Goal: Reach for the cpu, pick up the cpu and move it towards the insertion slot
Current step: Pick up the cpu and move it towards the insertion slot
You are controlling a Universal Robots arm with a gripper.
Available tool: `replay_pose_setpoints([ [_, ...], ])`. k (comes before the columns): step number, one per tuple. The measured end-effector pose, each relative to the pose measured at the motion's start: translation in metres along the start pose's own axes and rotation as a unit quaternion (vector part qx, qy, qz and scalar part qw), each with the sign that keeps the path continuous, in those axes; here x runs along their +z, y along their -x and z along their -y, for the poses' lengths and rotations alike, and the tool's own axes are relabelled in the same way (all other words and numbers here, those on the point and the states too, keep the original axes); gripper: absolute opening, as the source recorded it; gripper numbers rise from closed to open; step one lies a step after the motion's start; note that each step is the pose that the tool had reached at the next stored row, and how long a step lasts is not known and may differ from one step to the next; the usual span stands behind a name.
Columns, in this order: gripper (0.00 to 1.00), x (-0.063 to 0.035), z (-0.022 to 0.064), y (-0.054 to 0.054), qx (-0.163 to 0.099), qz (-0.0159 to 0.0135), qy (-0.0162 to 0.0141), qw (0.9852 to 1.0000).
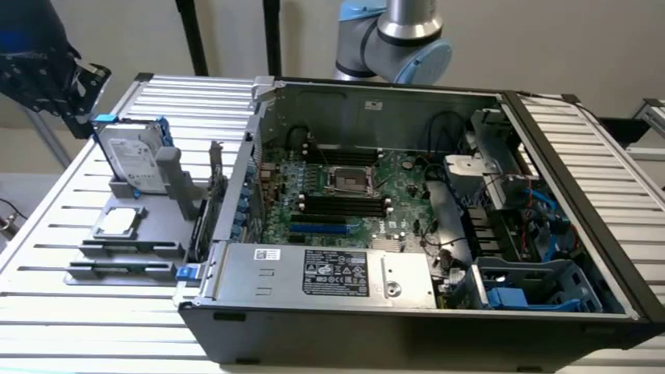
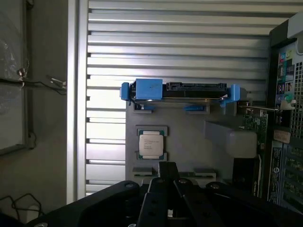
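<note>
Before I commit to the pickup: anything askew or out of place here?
Nothing stands out. The cpu lies flat and square on the grey tray; the hard drive stands upright in its blue bracket.

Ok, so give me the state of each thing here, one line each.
cpu: lying flat on the holder, not gripped.
slot: looks empty, dark centre showing.
hard drive: standing on edge in the holder.
case: side panel off, open.
gripper: apart from the cpu.

The black metal gripper [image 1: 71,97] is being held beside the open black computer case [image 1: 416,327], with the silver-blue arm [image 1: 400,39] behind it.
</note>
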State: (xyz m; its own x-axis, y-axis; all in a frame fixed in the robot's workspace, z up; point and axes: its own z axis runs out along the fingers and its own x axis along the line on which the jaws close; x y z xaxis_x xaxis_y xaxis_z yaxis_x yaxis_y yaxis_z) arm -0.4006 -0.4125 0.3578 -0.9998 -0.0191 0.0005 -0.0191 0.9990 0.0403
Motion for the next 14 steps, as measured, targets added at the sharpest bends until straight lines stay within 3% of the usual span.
replay_pose_setpoints([
  [14, 0.11, 0.0058, -0.0060, -0.016, 0.001, -0.0002, -0.0031, 1.0000],
])
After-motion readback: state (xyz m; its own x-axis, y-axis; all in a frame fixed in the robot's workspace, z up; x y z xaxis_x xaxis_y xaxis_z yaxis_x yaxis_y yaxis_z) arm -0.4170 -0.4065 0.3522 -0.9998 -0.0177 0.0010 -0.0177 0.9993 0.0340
